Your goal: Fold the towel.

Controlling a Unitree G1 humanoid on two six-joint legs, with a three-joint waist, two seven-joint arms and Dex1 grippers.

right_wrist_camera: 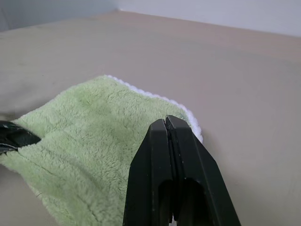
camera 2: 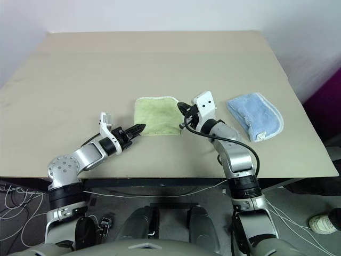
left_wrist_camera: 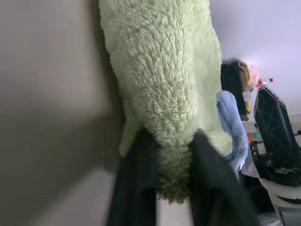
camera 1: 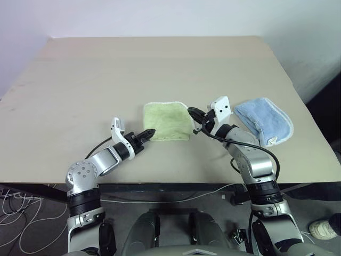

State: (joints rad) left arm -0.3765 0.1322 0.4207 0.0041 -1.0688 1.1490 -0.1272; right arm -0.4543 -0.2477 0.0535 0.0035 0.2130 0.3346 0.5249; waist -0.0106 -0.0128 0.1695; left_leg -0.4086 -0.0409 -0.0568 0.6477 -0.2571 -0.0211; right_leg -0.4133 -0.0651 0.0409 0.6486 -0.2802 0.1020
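A light yellow-green terry cloth towel (camera 1: 167,121) with white stitched edging lies folded into a small square near the middle of the frame on the beige table (camera 1: 106,74). The left tool (camera 1: 147,133) pinches the towel's lower left corner between its black fingers. The right tool (camera 1: 193,114), fingers pressed together and empty, sits at the towel's right edge. A light blue towel (camera 1: 265,120) lies right of centre
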